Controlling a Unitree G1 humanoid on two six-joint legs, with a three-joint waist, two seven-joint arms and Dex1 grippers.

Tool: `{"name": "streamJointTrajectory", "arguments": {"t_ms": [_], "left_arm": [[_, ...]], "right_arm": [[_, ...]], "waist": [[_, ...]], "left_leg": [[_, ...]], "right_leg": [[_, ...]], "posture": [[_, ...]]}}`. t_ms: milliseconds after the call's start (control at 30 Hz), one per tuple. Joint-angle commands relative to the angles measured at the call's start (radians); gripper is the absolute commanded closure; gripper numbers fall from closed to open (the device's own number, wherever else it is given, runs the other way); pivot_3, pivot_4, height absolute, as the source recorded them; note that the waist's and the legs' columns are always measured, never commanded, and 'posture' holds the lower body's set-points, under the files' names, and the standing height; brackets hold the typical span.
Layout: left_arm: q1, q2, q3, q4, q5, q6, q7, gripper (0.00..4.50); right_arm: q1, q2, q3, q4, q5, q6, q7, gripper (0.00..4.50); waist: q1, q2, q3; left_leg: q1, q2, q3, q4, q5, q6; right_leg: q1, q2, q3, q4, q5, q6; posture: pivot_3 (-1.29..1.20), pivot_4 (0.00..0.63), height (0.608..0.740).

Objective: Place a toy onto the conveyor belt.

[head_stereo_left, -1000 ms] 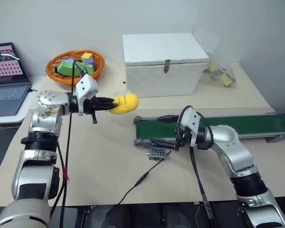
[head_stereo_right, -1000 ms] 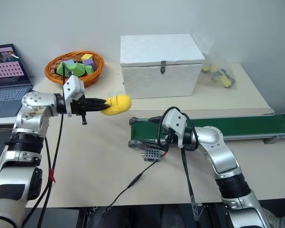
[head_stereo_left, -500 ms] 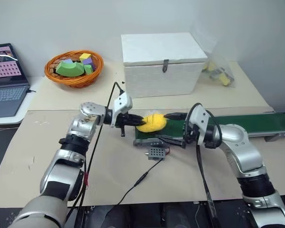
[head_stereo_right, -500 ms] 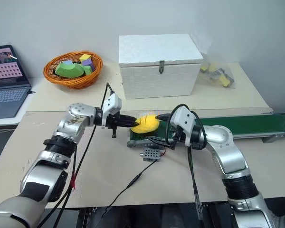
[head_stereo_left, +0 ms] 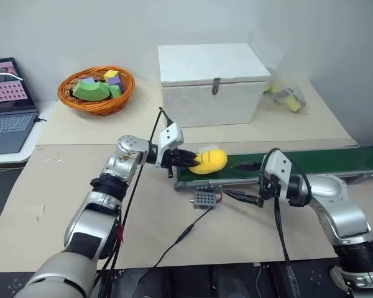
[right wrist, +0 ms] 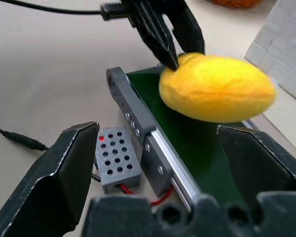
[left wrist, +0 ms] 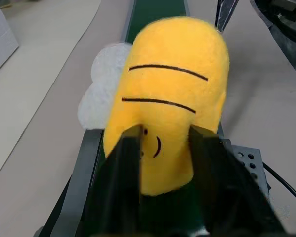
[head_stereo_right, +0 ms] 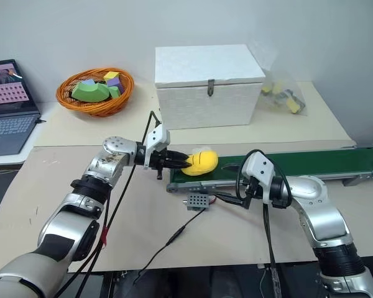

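One beige table (head_stereo_left: 143, 205), white wall (head_stereo_left: 112, 25)

White box (head_stereo_left: 212, 81) w/ a latch at 12 o'clock. Orange basket (head_stereo_left: 98, 90) of foam blocks (head_stereo_left: 100, 86) at 10. Laptop (head_stereo_left: 9, 102) at 9. Clear bag (head_stereo_left: 285, 93) at 2. Black cable (head_stereo_left: 180, 239) at 6.

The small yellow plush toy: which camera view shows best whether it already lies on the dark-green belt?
The right wrist view: the small yellow plush toy appears from the side, over the dark-green conveyor belt, with the left hand at its end. The left wrist view shows its stitched top; the eye views show it smaller.
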Motion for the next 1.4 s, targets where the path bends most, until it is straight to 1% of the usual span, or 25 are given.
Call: {"name": "streamJointTrajectory", "arguments": {"t_ms": [33,67,233,333,567,800,933,1067,1167,1400], "left_arm": [[-0.041,-0.001,0.012,-0.010,0.005,-0.035,0.013,1.36],[-0.045,-0.001,0.019,-0.012,-0.003,-0.027,0.010,0.99],[-0.064,0.022,0.047,-0.028,-0.021,-0.018,0.011,0.99],[-0.050,0.045,0.064,-0.085,-0.035,-0.005,0.016,0.99],[0.063,0.122,0.120,-0.341,-0.098,0.107,0.050,0.99],[0.188,0.219,0.204,-0.566,-0.186,0.248,0.096,0.99],[0.250,0.270,0.233,-0.665,-0.257,0.337,0.086,0.99],[0.303,0.331,0.246,-0.744,-0.336,0.418,0.039,0.99],[0.316,0.347,0.250,-0.764,-0.369,0.450,0.045,0.99],[0.327,0.370,0.239,-0.759,-0.387,0.455,0.046,0.99]], "right_arm": [[-0.008,0.003,-0.023,-0.039,0.033,0.014,-0.009,0.00],[-0.007,0.003,-0.023,-0.037,0.035,0.016,-0.009,0.00],[-0.010,-0.004,-0.024,-0.022,0.037,0.015,-0.008,0.00],[-0.015,-0.003,-0.022,-0.017,0.039,0.015,-0.009,0.00],[-0.023,-0.003,-0.018,-0.003,0.035,0.007,-0.009,0.00],[-0.031,-0.006,-0.017,0.009,0.032,0.002,-0.004,0.00],[-0.042,-0.006,-0.012,0.022,0.028,-0.003,0.000,0.00],[-0.055,-0.003,-0.005,0.038,0.025,-0.009,0.006,0.00],[-0.062,0.000,0.001,0.043,0.028,-0.010,0.012,0.00],[-0.060,0.004,-0.002,0.035,0.043,0.003,0.029,0.00]], "waist": [[0.001,0.000,0.000],[0.001,0.000,0.000],[0.001,0.000,0.000],[0.000,0.000,0.000],[-0.001,0.000,0.000],[-0.002,0.000,0.000],[0.002,0.000,0.000],[0.002,0.000,0.000],[0.003,0.000,0.000],[0.000,0.000,0.000]], "left_leg": [[0.000,0.000,0.000,0.000,0.000,0.000],[0.000,0.000,0.000,0.000,0.000,0.000],[-0.001,0.000,0.000,0.001,0.000,0.000],[0.000,0.000,0.000,0.001,0.000,0.000],[0.000,0.001,0.000,0.001,0.000,0.000],[0.000,0.001,0.000,0.001,0.000,0.000],[0.001,0.001,0.000,0.001,0.000,0.000],[0.001,0.001,0.000,0.001,0.000,0.000],[0.000,0.001,0.000,0.001,0.000,0.000],[0.001,0.001,0.000,0.001,0.000,0.000]], "right_leg": [[0.000,0.000,0.000,0.000,0.000,0.000],[0.000,0.000,0.000,0.000,0.000,0.000],[0.000,0.000,0.000,0.000,0.000,0.000],[0.000,0.000,0.000,0.000,0.000,0.000],[0.000,0.000,0.001,0.000,0.000,0.000],[0.000,0.000,0.001,0.000,0.000,0.000],[0.000,0.000,0.001,0.000,0.000,0.000],[0.000,0.000,0.001,0.000,0.000,0.000],[0.000,0.000,0.001,0.000,0.000,0.000],[0.000,0.000,0.001,0.000,0.000,0.000]], "posture": [[0.00,0.150,0.740],[0.00,0.150,0.740],[0.00,0.150,0.740],[0.00,0.150,0.740],[0.00,0.150,0.740],[0.00,0.150,0.740],[0.00,0.150,0.740],[0.00,0.150,0.740],[0.00,0.150,0.740],[0.00,0.150,0.740]]}}
